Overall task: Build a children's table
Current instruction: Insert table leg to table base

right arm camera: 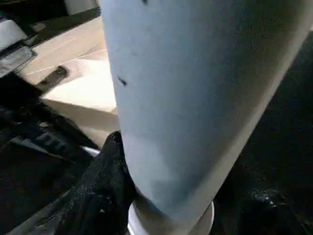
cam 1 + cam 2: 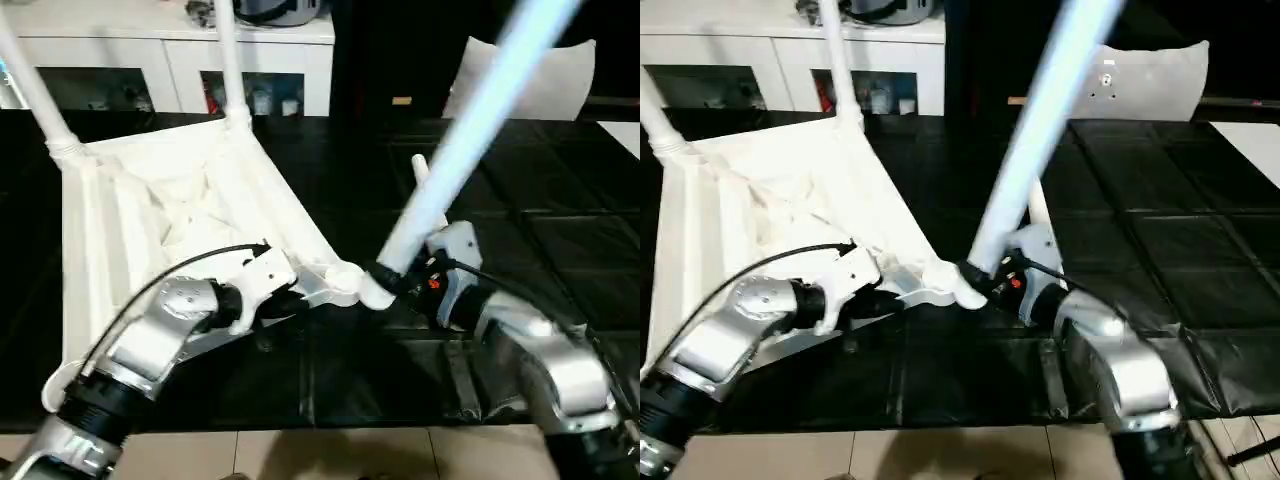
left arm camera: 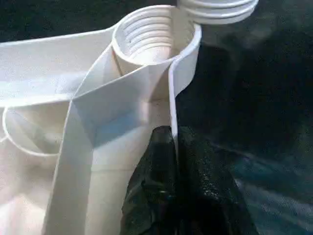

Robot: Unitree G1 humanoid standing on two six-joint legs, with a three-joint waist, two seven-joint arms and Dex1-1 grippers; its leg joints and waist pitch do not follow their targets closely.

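Your left gripper [image 3: 173, 161] is pinched shut on the thin side wall of the white plastic table top [image 2: 150, 210], which lies upside down on the black mat [image 2: 560, 230], ribbed underside up; the open round threaded corner socket [image 3: 146, 39] sits just beyond the fingertips along that same wall. Your right gripper [image 2: 420, 278] is clamped on the long white tapered tube leg [image 2: 470, 130], low down, just above its ringed threaded end [image 2: 372, 288], and the leg leans steeply up and away from that claw. The threaded end lies beside the socket's rim, touching or nearly so, but not seated. To do this step well, first bring the leg closer to upright over the socket, since at this tilt the threads would likely cross or skate off the rim. Centre the ringed end over the hole, ease it straight down, then turn gently. Hold the left claw firm on the wall so the top cannot slide on the mat. Two fitted legs [image 2: 228, 60] already stand at the far corners, well beyond both claws.
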